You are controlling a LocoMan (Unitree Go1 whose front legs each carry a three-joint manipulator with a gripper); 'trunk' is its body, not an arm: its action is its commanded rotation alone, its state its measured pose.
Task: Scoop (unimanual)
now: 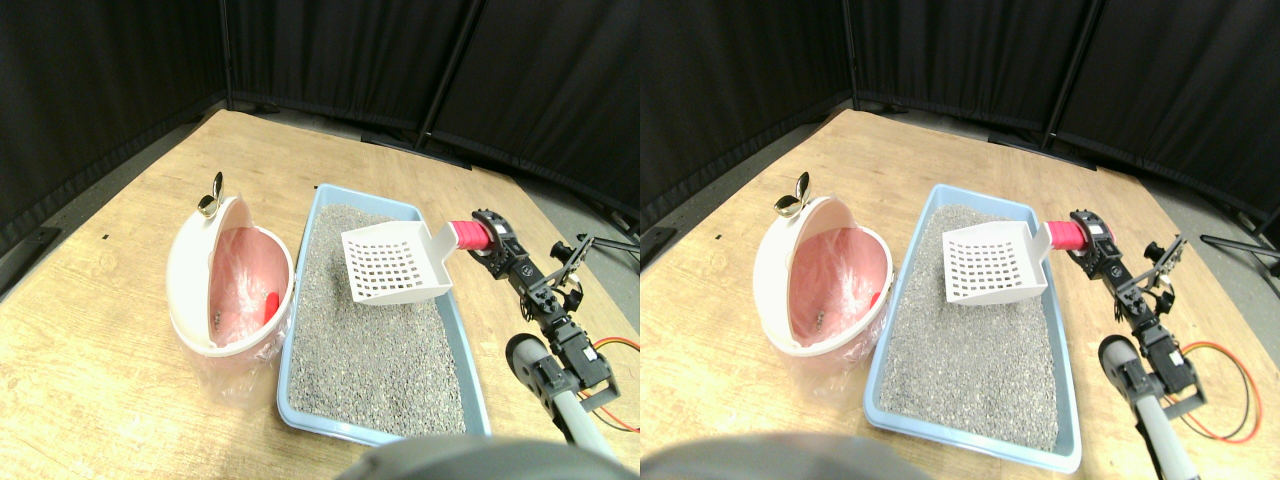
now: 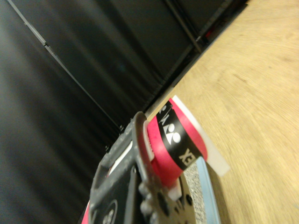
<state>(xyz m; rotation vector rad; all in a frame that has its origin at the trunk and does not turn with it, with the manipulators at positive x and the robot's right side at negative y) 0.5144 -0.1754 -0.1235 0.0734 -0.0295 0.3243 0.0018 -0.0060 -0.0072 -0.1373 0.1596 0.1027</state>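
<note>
Stereo pair view: on the wooden worktop (image 1: 120, 390) a light blue litter tray (image 1: 300, 300) holds grey litter (image 1: 380, 340). A white slotted scoop (image 1: 395, 265) hangs tilted over the far half of the litter, its basket facing the camera; whether its lower edge touches the grains is hard to tell. Its red-wrapped handle (image 1: 468, 236) runs right into the right tool (image 1: 492, 240), which closes on it from beyond the tray's right wall. Just left of the tray stands a white bin (image 1: 195, 285) with a pink liner, a small red object (image 1: 270, 303) inside, barely made out. No writing is readable here.

Wrist view: the dark jaw frame of the tool (image 2: 140, 154) clasps the red handle wrap (image 2: 180, 140), which carries a black band with white lettering, cut off and not legible as a word. A strip of litter and the tray's blue rim (image 2: 208, 186) show beside the handle; the scoop's basket is out of sight.
</note>
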